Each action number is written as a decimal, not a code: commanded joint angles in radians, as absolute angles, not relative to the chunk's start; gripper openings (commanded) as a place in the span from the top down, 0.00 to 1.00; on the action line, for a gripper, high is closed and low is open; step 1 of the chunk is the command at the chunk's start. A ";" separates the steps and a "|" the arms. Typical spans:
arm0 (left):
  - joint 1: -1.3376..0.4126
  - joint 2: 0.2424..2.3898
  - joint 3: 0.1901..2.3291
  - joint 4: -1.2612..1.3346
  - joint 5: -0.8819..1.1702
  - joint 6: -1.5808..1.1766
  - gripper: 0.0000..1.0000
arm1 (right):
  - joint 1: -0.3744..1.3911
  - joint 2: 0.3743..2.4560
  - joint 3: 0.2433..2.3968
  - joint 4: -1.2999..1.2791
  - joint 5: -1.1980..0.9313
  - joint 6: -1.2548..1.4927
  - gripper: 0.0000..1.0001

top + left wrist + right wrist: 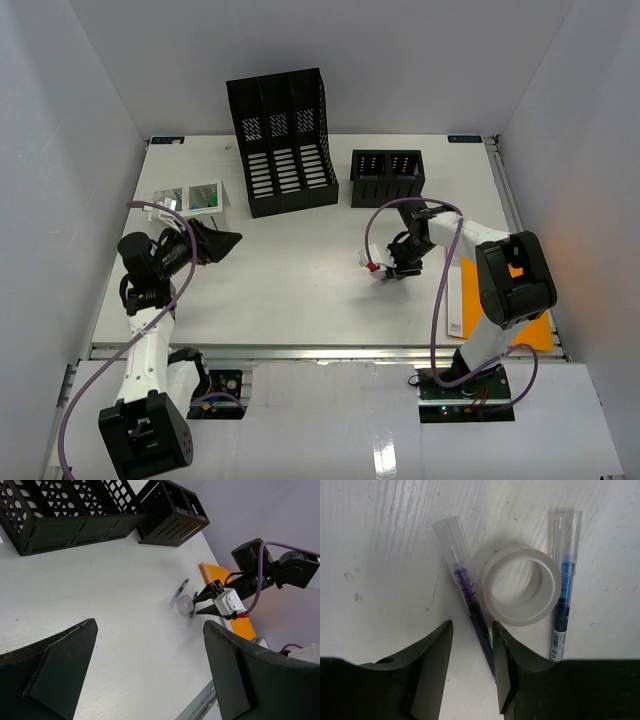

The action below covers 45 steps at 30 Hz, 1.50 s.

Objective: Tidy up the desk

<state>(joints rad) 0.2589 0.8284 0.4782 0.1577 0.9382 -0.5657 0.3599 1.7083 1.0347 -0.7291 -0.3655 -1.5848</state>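
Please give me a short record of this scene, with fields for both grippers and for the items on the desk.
Left gripper: open, empty, above the desk, left side
Right gripper: open, low, jaws astride the purple pen
Beside pen: tape roll, then blue pen
Far side: file rack, small organizer
Right edge: orange folder
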 commanded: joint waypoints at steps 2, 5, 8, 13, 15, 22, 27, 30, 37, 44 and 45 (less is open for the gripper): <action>0.236 0.839 0.503 0.166 0.939 -0.600 0.02 | 0.354 1.704 1.000 -0.719 -0.362 -1.592 0.58; 0.212 0.847 0.493 0.169 0.946 -0.621 0.02 | 0.354 1.693 0.986 -0.717 -0.370 -1.597 0.63; 0.182 0.843 0.480 0.167 0.941 -0.652 0.02 | 0.354 1.686 0.966 -0.715 -0.377 -1.599 0.66; 0.146 0.786 0.419 0.195 0.897 -0.816 0.02 | 0.354 1.651 0.929 -0.713 -0.394 -1.606 0.73; 0.108 0.756 0.399 0.208 0.854 -0.863 0.02 | 0.354 1.620 0.911 -0.714 -0.409 -1.611 0.75; -0.112 0.692 0.336 0.252 0.664 -0.967 0.03 | 0.354 1.525 0.869 -0.739 -0.453 -1.597 0.81; -0.217 0.690 0.309 0.286 0.549 -1.005 0.04 | 0.354 1.484 0.876 -0.751 -0.498 -1.545 0.84; -0.278 0.719 0.302 0.318 0.502 -1.021 0.04 | 0.354 1.469 0.895 -0.769 -0.545 -1.520 0.86; -0.425 0.864 0.292 0.472 0.430 -1.048 0.05 | 0.431 1.392 0.993 -0.802 -0.662 -1.385 0.89; -0.551 1.066 0.379 0.557 0.455 -1.013 0.07 | 0.584 1.329 1.049 -0.729 -0.623 -1.277 0.90; -0.564 1.092 0.383 0.561 0.468 -1.009 0.08 | 0.605 1.330 1.057 -0.721 -0.611 -1.274 0.90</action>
<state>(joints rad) -0.5200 1.0360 0.3225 0.4770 0.4526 -1.0343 0.5372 1.3517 1.0067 -0.7519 -0.6071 -1.3409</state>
